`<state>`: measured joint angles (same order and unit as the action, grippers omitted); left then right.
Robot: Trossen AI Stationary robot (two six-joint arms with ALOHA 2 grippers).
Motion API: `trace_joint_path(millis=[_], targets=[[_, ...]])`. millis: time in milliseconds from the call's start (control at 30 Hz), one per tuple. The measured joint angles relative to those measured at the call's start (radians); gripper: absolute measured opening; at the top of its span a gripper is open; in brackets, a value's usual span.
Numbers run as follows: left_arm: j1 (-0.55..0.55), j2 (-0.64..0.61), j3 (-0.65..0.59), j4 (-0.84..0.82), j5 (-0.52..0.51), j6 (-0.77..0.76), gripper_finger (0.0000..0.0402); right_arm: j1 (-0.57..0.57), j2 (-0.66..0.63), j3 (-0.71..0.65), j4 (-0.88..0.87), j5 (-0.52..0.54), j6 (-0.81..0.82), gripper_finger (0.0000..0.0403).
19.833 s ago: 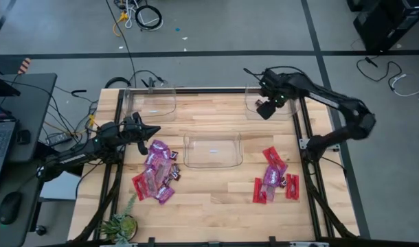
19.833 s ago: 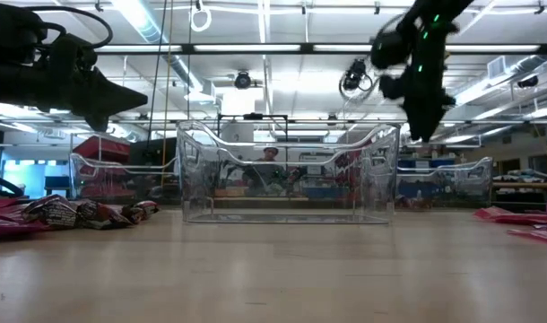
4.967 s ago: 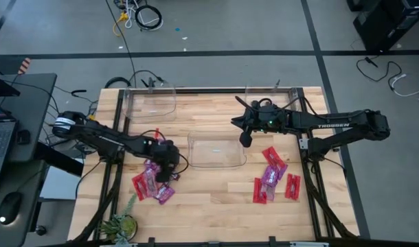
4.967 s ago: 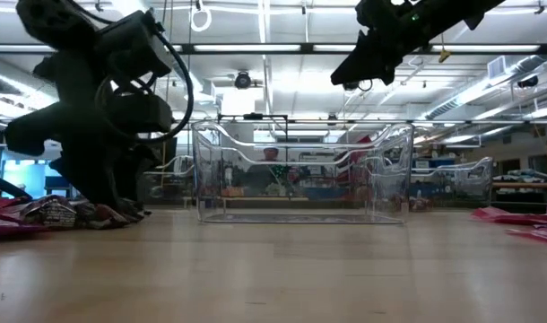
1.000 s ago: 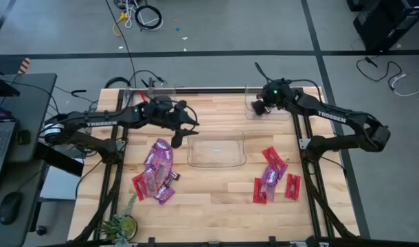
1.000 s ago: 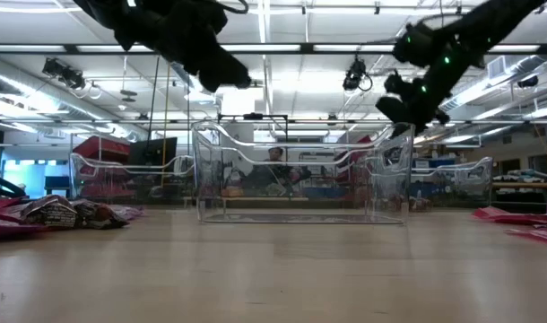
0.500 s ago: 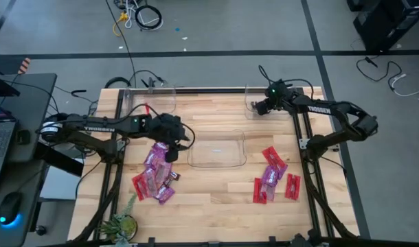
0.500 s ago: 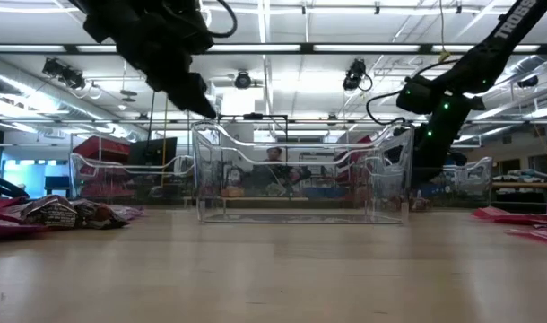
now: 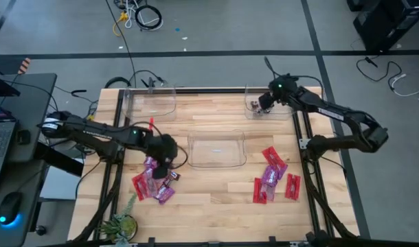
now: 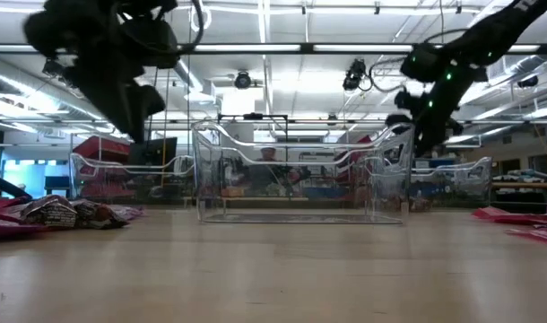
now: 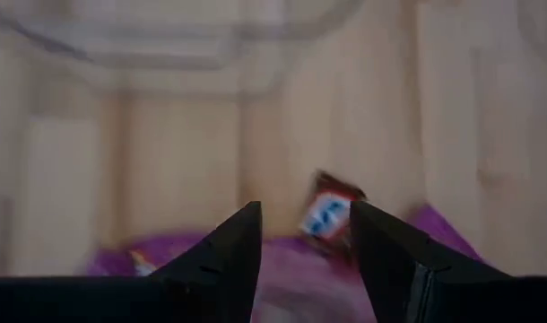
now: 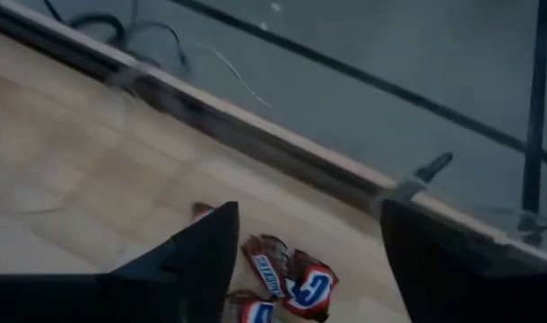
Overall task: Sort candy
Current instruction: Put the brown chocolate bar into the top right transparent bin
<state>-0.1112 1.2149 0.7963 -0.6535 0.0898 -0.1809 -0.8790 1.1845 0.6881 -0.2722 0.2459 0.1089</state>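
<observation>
- Candy lies in three spots on the wooden table [image 9: 216,192].
- One pile [image 9: 154,180] sits on the left side. It has purple, red and brown packets, some touching and some on top of each other.
- Another group [image 9: 273,177] sits on the right side, with red and purple packets lying flat, close together.
- A few brown packets [image 12: 282,285] lie in the clear bin [image 9: 268,101] at the back right corner.
- A second clear bin, the middle bin [image 9: 217,149], sits between the two piles. No candy shows in it.
- A third clear bin, the left bin [image 9: 152,103], sits at the back left corner. No candy shows in it either.
- The left gripper [image 9: 165,159] is just over the top of the left pile, beside the middle bin.
- Its two fingers [image 11: 221,256] are apart with a gap between them, and nothing is held there. Past them, one brown packet [image 11: 330,213] lies on the purple ones.
- The right gripper [image 9: 264,101] is over the back right bin, above the brown packets.
- Its fingers [image 12: 188,260] are wide apart and hold nothing.
- From the low camera, the left arm [image 10: 112,63] hangs dark above the left pile, and the right arm [image 10: 439,76] is up high behind the middle bin.
- A small plant [image 9: 120,223] sits at the front left corner of the table.
</observation>
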Motion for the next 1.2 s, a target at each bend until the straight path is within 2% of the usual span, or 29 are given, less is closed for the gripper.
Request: trace_joint_path(millis=[167,400,767,1000,1100,1200], targets=[[-0.109,0.03,0.0,-0.087,0.001,-0.12,0.0173,0.052,-0.1,0.008,-0.026,0.0,0.002,0.0285],[-0.213,0.091,0.0,-0.076,-0.025,-0.219,0.0173,0.117,-0.158,0.008,-0.03,0.0,0.003,0.0275],[-0.225,0.213,-0.004,-0.016,-0.059,-0.214,0.0173,0.158,-0.158,0.008,-0.03,0.0,0.001,0.0265],[-0.225,0.219,-0.107,0.151,0.046,-0.245,0.0171,0.16,-0.157,0.008,-0.03,0.0,0.0,0.026],[-0.225,0.219,-0.142,0.182,0.058,-0.27,0.0158,0.16,-0.157,0.008,-0.03,0.0,-0.004,0.0254],[-0.225,0.218,-0.148,0.181,0.058,-0.271,0.0122,0.16,-0.157,0.008,-0.029,0.0,-0.004,0.0247]])
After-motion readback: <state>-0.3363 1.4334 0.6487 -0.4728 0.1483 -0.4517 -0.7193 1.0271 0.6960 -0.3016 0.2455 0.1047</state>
